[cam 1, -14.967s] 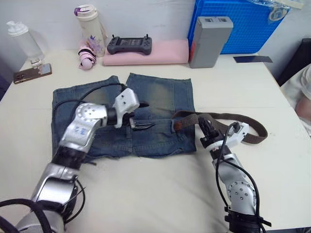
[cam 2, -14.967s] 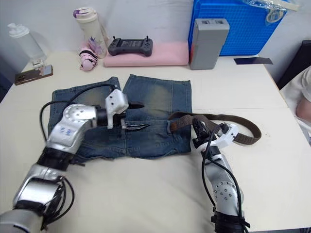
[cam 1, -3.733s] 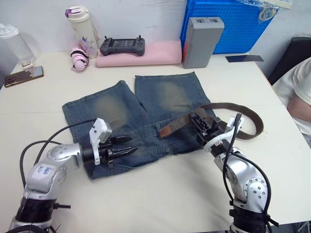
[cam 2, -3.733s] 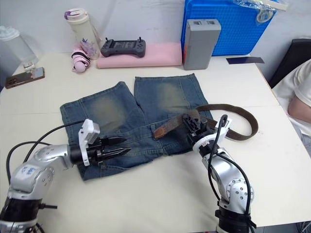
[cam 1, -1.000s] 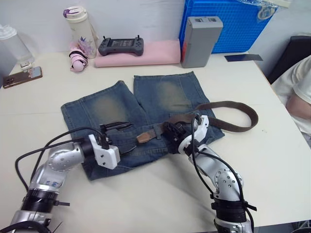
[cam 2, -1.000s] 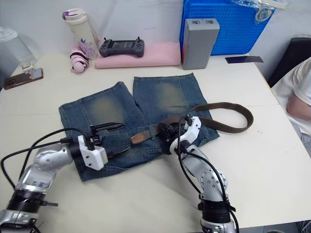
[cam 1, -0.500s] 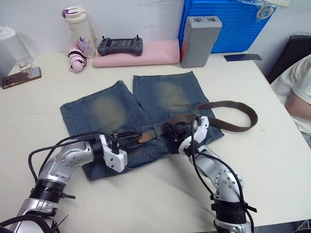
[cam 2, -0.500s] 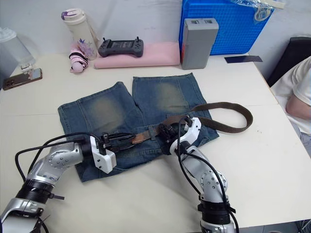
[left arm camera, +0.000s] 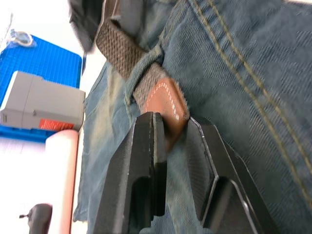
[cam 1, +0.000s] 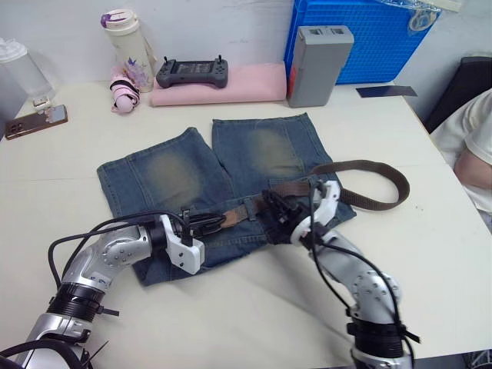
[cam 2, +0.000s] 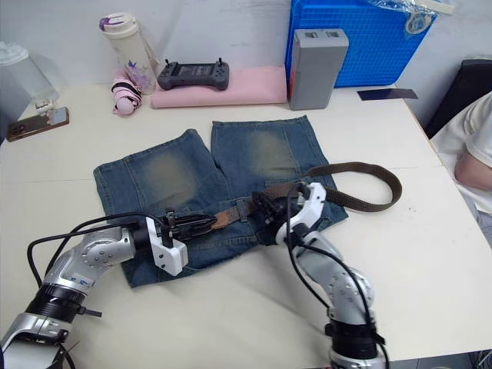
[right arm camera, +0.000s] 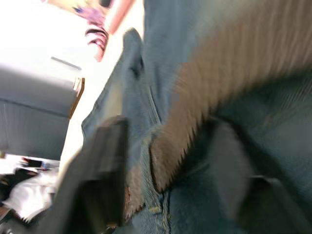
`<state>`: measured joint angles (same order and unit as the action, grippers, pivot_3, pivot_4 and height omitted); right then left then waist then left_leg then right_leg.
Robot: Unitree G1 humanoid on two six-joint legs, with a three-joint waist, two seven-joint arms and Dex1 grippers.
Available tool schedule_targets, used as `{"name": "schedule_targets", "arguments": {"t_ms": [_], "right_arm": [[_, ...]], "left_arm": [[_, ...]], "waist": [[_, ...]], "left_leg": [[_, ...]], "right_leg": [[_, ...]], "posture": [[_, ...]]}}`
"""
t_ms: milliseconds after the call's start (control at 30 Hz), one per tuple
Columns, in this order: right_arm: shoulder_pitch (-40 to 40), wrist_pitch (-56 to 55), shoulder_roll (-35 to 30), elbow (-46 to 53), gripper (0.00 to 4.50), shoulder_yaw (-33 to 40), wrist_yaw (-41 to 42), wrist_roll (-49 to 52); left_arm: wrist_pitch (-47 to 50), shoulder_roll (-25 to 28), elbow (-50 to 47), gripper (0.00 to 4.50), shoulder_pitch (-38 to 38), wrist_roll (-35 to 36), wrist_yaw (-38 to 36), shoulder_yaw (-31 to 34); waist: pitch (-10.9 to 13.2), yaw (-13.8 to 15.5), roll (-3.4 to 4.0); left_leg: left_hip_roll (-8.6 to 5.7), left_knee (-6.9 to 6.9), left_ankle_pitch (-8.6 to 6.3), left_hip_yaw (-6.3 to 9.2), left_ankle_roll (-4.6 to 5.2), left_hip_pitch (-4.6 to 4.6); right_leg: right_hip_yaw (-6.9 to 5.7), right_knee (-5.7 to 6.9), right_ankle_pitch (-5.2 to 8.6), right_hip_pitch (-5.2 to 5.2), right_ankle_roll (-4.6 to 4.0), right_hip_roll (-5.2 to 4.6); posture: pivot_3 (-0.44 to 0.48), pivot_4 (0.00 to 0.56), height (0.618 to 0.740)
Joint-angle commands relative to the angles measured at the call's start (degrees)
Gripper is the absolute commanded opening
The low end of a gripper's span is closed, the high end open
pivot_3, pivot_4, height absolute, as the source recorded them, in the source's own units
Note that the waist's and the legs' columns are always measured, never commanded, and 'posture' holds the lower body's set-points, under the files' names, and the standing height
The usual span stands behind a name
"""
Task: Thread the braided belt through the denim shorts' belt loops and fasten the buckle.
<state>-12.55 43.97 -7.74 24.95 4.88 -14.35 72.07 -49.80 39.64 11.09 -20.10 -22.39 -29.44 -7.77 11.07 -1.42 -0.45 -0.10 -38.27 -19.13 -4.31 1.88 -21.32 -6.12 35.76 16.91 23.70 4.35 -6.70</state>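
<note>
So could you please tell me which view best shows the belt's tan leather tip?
The left wrist view: the tan leather tip sits large between the left gripper fingers. Both eye views show it small; the right wrist view is blurred.

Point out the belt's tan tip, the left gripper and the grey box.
tan tip (left arm camera: 165,100), left wrist view, on its stitched leather face.
left gripper (left arm camera: 171,131), left wrist view, midway between its fingertips.
grey box (cam 1: 318,65), left eye view, on its front face.
</note>
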Motion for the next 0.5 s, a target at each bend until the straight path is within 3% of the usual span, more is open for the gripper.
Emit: {"name": "schedule_targets", "arguments": {"t_ms": [33,133,300,367,500], "right_arm": [[1.5,3.6,-12.5,11.8,4.14,0.1,9.1,-2.6],[1.7,1.3,-25.9,18.4,4.14,-4.7,19.4,-15.8],[1.5,-11.9,-44.8,18.5,4.14,-22.2,33.2,-47.3],[1.4,-17.1,-47.3,16.4,4.14,-26.5,35.8,-56.3],[0.7,-21.7,-45.1,11.2,4.14,-31.6,36.9,-68.0]], "left_arm": [[1.6,0.8,-3.2,0.91,0.4,2.3,0.2,0.7],[2.9,1.1,-4.3,0.91,0.5,3.6,-0.6,0.4],[3.2,1.8,-4.4,0.91,-0.3,4.0,-1.2,0.0],[3.1,1.8,-4.2,0.91,-0.4,4.0,-1.2,-0.1],[2.6,1.8,-4.7,0.91,-0.2,4.2,-1.1,-0.1]], "waist": [[0.0,0.1,0.0],[0.0,0.2,-0.01],[0.0,0.0,-0.08],[0.0,0.2,-0.09],[0.0,0.4,-0.1]], "left_leg": [[0.0,-0.01,-0.02,0.0,0.03,-0.01],[0.0,-0.03,-0.04,-0.02,0.06,-0.03],[0.04,-0.04,0.0,-0.07,0.0,0.1],[0.03,-0.12,0.01,-0.08,-0.02,0.09],[0.03,-0.33,0.01,-0.08,-0.02,0.05]], "right_leg": [[-0.01,-0.01,0.0,-0.01,0.01,-0.01],[-0.02,-0.09,0.0,-0.01,0.01,-0.01],[-0.02,-0.09,0.0,-0.08,0.02,0.05],[-0.03,-0.07,0.0,-0.08,0.02,0.05],[-0.05,-0.03,-0.01,-0.12,0.04,0.05]], "posture": [[0.0,0.15,0.724],[0.0,0.15,0.724],[0.0,0.15,0.724],[0.0,0.15,0.724],[0.0,0.15,0.724]]}}
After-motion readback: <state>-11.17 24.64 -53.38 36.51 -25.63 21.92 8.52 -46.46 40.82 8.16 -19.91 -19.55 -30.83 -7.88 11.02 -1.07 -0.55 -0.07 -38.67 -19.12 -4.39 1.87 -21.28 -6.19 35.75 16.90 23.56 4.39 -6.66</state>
